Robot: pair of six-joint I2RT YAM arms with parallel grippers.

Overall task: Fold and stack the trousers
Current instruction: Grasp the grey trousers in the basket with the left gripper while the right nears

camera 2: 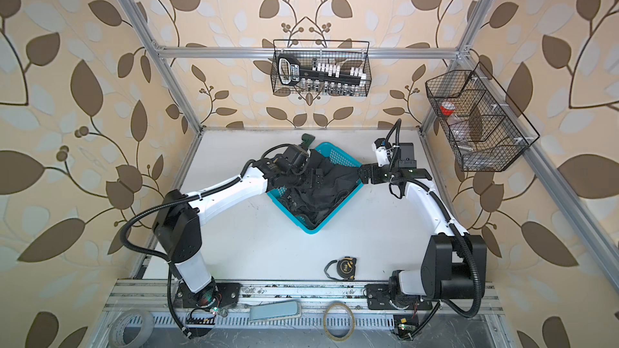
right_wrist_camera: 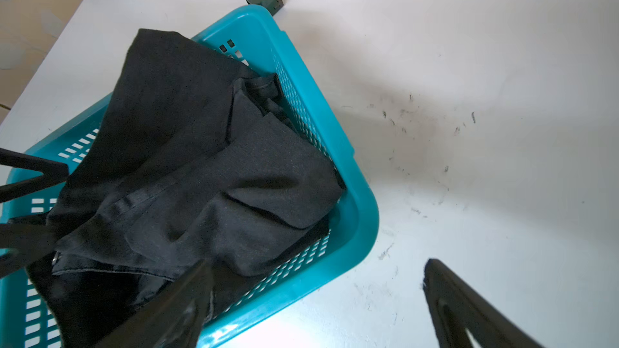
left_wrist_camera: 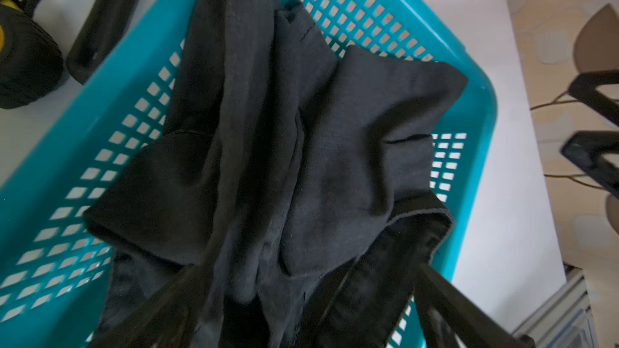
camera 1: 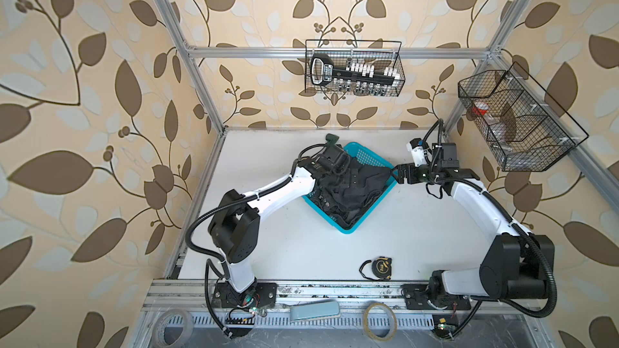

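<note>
I run a robot lab cell: an aluminium frame (camera 1: 251,51) boxes in the white surface (camera 1: 284,246), leaf wallpaper (camera 1: 83,95) covers the walls, and a wire basket (camera 1: 397,88) of tools hangs well beyond my left end effector (camera 1: 350,177).

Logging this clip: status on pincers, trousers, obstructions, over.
Left pincer open over trousers; right pincer open, straddling basket rim. Trousers crumpled in basket, unfolded. Tape measure on table, apart.

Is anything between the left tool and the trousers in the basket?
Nothing visible. The left tool hangs open directly over the trousers, which lie crumpled and uncovered in the basket.
</note>
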